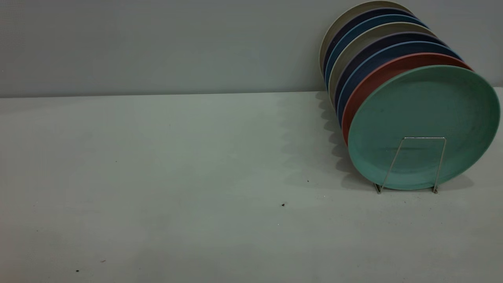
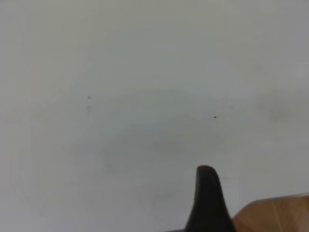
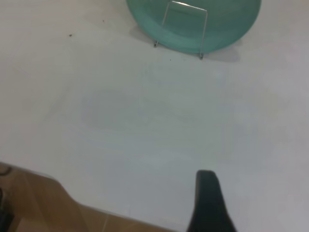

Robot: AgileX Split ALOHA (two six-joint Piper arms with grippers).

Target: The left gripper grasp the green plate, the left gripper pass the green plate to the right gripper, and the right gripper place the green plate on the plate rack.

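Observation:
The green plate (image 1: 424,125) stands on edge at the front of a row of plates at the right of the table, leaning behind the front loop of the plate rack (image 1: 424,138). In the right wrist view the green plate (image 3: 193,19) and the plate rack (image 3: 204,34) show far off across bare table, well apart from the right gripper (image 3: 207,203), of which only a black tip shows. The left gripper (image 2: 207,203) also shows only a black tip, over bare table with no plate near it. Neither arm appears in the exterior view.
Behind the green plate stand a salmon plate (image 1: 377,78), blue plates (image 1: 369,59) and beige ones, packed close. The white table (image 1: 157,177) spreads to the left of the rack. A table edge with wood beyond shows at each wrist (image 2: 275,215) (image 3: 29,203).

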